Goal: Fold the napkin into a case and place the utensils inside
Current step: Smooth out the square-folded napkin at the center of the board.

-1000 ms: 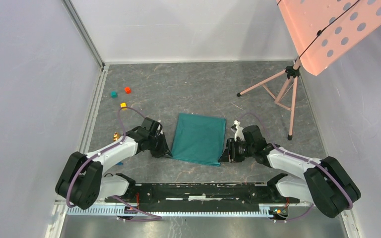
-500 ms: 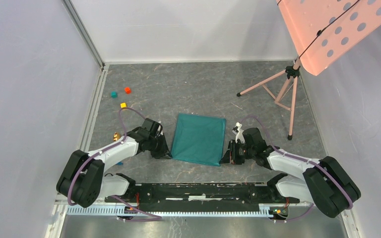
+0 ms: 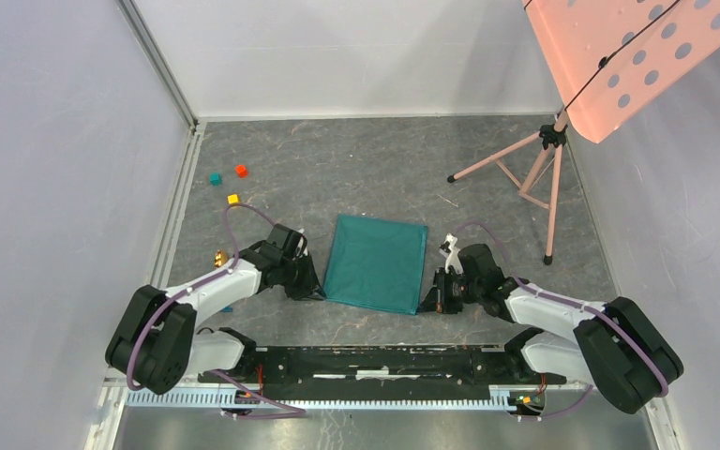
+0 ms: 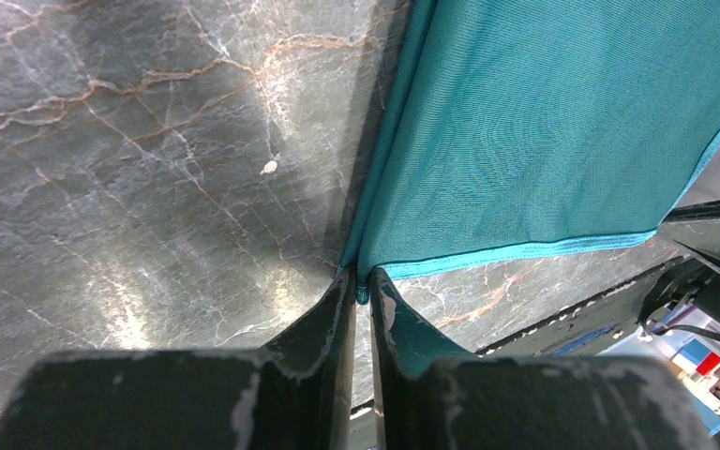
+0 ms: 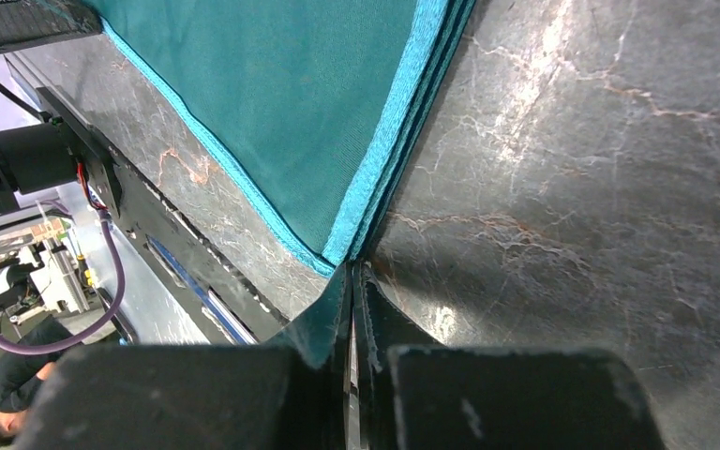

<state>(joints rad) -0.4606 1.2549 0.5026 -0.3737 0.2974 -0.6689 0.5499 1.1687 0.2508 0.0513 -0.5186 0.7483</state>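
The teal-green napkin lies flat on the grey marble floor between my arms, folded into layers. My left gripper is shut on its near left corner; in the left wrist view the fingertips pinch the corner of the napkin. My right gripper is shut on the near right corner; in the right wrist view its tips meet the layered hem of the napkin. A gold spoon shows partly beside the left arm. A bit of the blue utensil shows under that arm.
Teal, red and yellow cubes lie at the far left. A pink tripod stand with a perforated pink panel stands at the far right. White walls close in the floor. The arms' base rail runs along the near edge.
My right gripper has shifted slightly nearer and shut on the napkin's corner. The left gripper has barely moved.
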